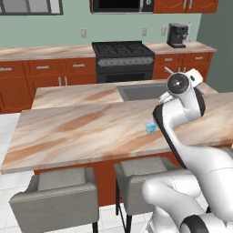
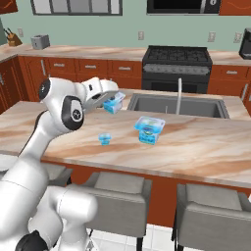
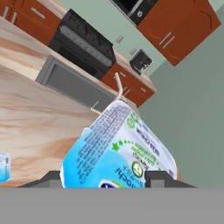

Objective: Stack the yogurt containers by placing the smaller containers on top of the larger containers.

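While raised above the island counter [image 2: 196, 147], gripper [image 2: 111, 100] pinching the middle-sized yogurt tub [image 2: 114, 102] between both fingers, clear of the marble surface and left of the sink [image 2: 176, 105]. Seen from the hand camera, same tub [image 3: 118, 151] tilted, printed side facing up, dark fingertips [image 3: 159, 178] pressed against its flanks. Widest yogurt tub [image 2: 149, 129] upright on the counter, right of and nearer than the held one. Tiniest tub [image 2: 104, 138] upright on the counter, left of the widest, well apart from it; also visible beside the arm [image 1: 150, 127]. Faucet [image 2: 179, 93] at the near edge of the sink; stove [image 2: 176, 66] against the far wall.
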{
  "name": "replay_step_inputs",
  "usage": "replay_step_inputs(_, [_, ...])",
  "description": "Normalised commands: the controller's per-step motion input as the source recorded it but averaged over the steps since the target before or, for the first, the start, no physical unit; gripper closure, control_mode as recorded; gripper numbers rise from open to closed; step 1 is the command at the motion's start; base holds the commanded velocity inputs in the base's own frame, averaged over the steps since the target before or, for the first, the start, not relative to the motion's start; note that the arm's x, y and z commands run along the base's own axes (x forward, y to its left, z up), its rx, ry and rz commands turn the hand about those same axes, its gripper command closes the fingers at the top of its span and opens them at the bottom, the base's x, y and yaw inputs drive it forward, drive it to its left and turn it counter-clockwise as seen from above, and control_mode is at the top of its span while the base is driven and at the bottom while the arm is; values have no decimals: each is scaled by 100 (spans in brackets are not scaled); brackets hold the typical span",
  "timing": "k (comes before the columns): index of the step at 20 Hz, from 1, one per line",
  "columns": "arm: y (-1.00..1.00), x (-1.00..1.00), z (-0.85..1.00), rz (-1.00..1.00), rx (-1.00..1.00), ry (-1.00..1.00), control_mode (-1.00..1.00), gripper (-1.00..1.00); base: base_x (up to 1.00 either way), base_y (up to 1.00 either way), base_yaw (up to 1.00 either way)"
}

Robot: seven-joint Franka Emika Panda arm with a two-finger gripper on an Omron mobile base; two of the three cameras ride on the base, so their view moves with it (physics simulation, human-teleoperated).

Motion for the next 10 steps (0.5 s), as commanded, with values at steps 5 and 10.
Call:
replay_step_inputs(5, [-31, -3, 5, 0, 0, 11, -100, 100, 0, 0, 0])
replay_step_inputs(10, [-23, 0, 0, 0, -2, 15, -100, 100, 0, 0, 0])
